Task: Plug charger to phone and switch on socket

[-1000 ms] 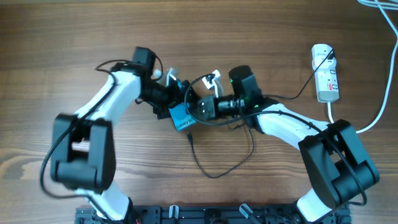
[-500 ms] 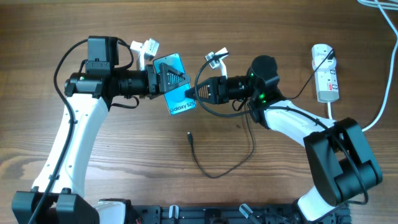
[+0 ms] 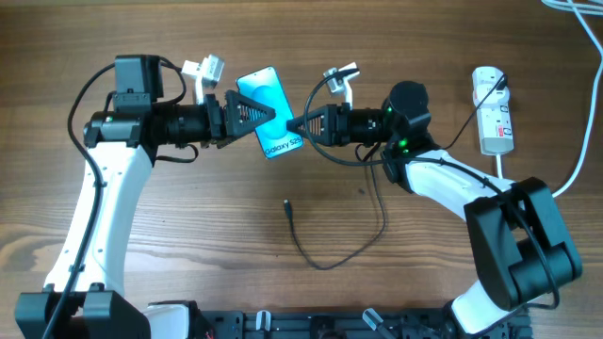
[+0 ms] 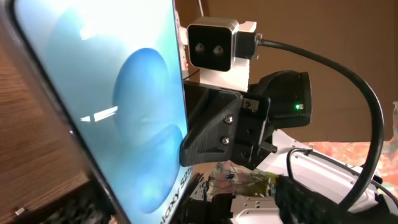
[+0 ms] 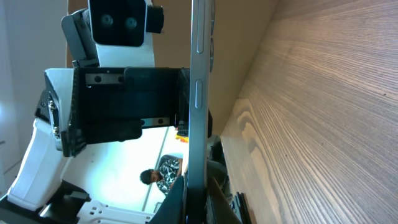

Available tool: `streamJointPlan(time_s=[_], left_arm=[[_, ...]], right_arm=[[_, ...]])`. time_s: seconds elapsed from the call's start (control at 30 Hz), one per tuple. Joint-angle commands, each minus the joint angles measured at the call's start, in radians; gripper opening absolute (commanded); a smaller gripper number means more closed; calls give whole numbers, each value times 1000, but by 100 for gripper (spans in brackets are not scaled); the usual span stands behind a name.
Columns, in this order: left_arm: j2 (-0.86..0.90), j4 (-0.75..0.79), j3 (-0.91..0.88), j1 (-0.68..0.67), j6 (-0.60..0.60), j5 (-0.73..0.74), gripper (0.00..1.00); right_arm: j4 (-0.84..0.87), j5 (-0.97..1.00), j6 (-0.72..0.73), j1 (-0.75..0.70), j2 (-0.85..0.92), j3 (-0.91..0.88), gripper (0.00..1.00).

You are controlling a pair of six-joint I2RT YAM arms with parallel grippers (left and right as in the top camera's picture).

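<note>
The phone [image 3: 279,134], teal screen with black text at its near end, is held in the air between both grippers. My left gripper [image 3: 256,110] is open at its left side, one dark finger lying over the screen. My right gripper [image 3: 294,123] is shut on its right edge; the right wrist view shows the phone edge-on [image 5: 198,93] pinched between the fingers [image 5: 196,202]. The screen fills the left of the left wrist view [image 4: 112,106]. The charger, a thin black cable, lies looped on the table, its free tip [image 3: 285,203] below the phone. The socket [image 3: 494,113] lies far right.
A thicker white cable [image 3: 577,174] runs from the socket off the right and top edges. The black cable's loop [image 3: 325,264] lies on the wooden table between the two arm bases. The arm bases stand at the front edge.
The phone has gone from held low near the table centre to being held up and farther back. The left arm has swung out to the left, the right gripper followed the phone.
</note>
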Motion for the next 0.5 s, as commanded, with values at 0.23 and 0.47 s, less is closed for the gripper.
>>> streamJointPlan(time_s=[0.23,0.47], left_arm=[[-16,0,7,-5,12,40,85],[-16,0,7,-5,12,28,85]], right_arm=[[-48,-10,3,-2,8,9,4],[-45,-76,-50,11,8,9,4]])
